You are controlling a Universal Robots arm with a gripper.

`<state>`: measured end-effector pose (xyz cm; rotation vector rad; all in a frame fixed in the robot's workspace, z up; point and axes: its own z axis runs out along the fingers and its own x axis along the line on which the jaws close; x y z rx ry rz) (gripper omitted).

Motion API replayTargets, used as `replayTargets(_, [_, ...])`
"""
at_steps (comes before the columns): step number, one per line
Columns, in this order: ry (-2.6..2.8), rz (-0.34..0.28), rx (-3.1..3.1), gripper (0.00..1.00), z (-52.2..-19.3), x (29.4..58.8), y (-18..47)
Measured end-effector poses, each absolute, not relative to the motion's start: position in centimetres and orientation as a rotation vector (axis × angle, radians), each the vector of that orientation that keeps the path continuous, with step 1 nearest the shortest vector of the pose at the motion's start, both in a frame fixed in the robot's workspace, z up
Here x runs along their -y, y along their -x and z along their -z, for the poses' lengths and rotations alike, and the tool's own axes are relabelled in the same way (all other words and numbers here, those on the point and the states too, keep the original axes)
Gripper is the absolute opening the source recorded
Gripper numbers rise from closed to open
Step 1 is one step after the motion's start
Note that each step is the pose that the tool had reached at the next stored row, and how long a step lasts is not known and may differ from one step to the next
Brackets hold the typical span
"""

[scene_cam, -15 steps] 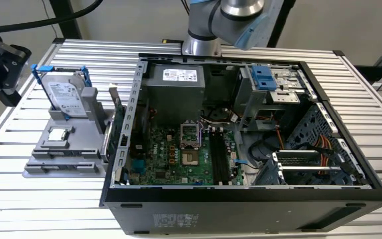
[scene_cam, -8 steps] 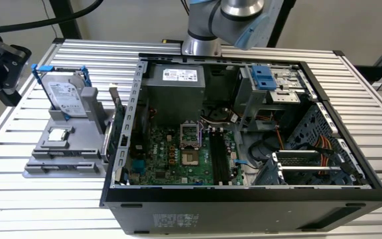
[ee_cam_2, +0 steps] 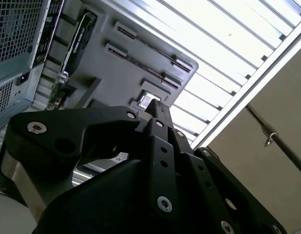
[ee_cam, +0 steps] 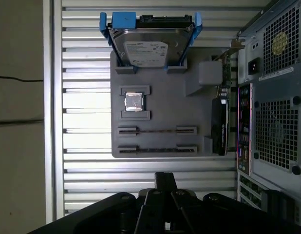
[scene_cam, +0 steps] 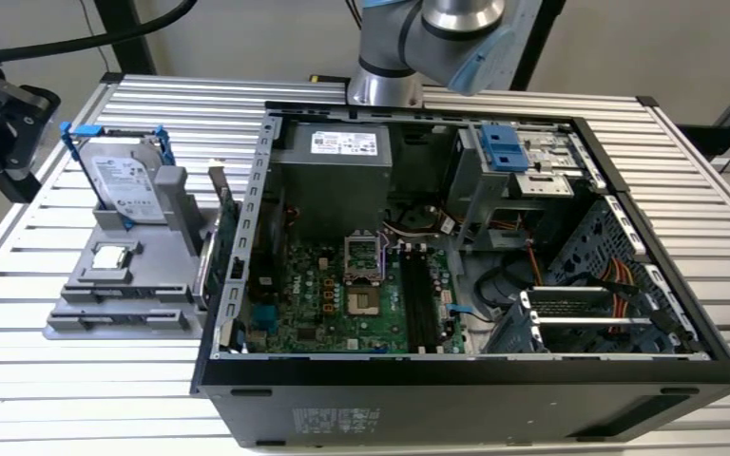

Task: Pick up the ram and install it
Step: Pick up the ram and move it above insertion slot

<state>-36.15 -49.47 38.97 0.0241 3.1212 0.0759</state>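
**Surface and room.** A desk (scene_cam: 73, 380) of ribbed, silvery aluminium slats carries the whole set-up. A plain pale wall (scene_cam: 251, 38) stands behind it. In the first wrist view a dull brown floor (ee_cam: 19, 122) lies beyond the desk's edge.

**Objects.**
- **Computer case:** one black sheet-metal computer case (scene_cam: 467, 408) lies on its side with the cover off. It exposes one green motherboard (scene_cam: 327, 304).
- **Holder:** just beside the case, on the exterior view's left, sits one flat grey matte holder (ee_cam: 165, 105).
- **On the holder:** it carries one silver box-shaped hard drive (ee_cam: 150, 48) in a blue plastic bracket (ee_cam: 122, 22), and one small square processor chip (ee_cam: 134, 102).
- **Card:** one dark expansion card (ee_cam: 218, 129) stands on edge along the side of the holder nearest the case.
- **Rests:** the holder also has two slotted rests.

**Task object.** The ram (ee_cam: 157, 130) is a long thin stick seen edge-on. It stands in the slotted rest nearer the chip. A second thin strip (ee_cam: 157, 149) sits in the other rest, and whether it is another stick cannot be told.

**Robot.** One silver and pale-blue arm (scene_cam: 435, 33) rises behind the case. In both wrist views the black fingers (ee_cam: 165, 181) (ee_cam_2: 158, 114) are pressed together with nothing between them. They are above the desk, high over the holder, at its end farthest from the hard drive.
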Motion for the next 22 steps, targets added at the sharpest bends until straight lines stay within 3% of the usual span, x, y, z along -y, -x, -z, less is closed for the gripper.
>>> replayTargets(22, [0.170, -0.078, -3.120, 0.00, -38.97, 49.47, 36.15])
